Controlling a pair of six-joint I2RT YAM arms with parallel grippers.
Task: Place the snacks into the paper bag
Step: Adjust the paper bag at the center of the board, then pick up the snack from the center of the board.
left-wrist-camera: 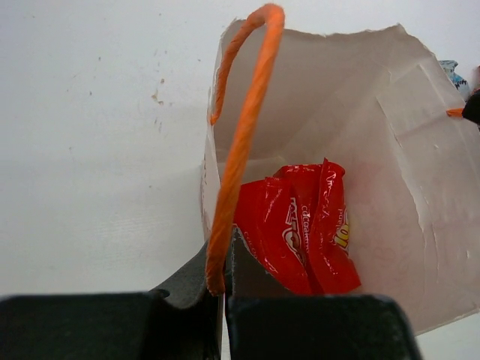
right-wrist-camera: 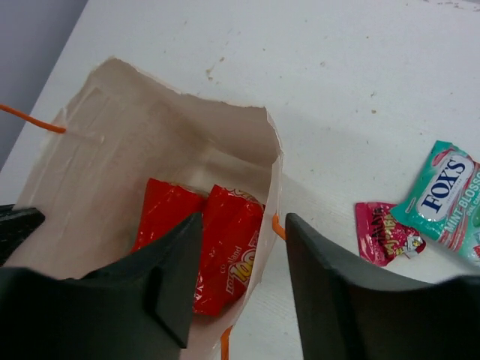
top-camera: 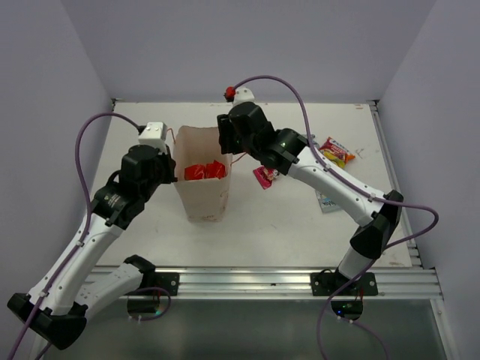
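Observation:
The paper bag [top-camera: 201, 196] stands open left of the middle of the table, with two red snack packets [top-camera: 205, 171] lying inside. My left gripper [top-camera: 171, 171] is shut on the bag's left rim, pinching the wall [left-wrist-camera: 214, 195] beside the orange cord handle [left-wrist-camera: 241, 135]. My right gripper [top-camera: 227, 142] is open and empty and straddles the bag's right wall [right-wrist-camera: 271, 187], with one finger inside above the red packets [right-wrist-camera: 229, 247] and one finger outside. A magenta packet [top-camera: 264, 177] [right-wrist-camera: 384, 232] and the teal-white FOX'S packet [right-wrist-camera: 442, 193] lie on the table to the right of the bag.
A multicoloured red-yellow packet [top-camera: 337, 151] lies at the back right. The FOX'S packet [top-camera: 327, 201] is partly hidden under my right forearm. A red cable plug sits on my right gripper's wrist camera. The walls are close on both sides. A metal rail [top-camera: 247, 281] runs along the near edge.

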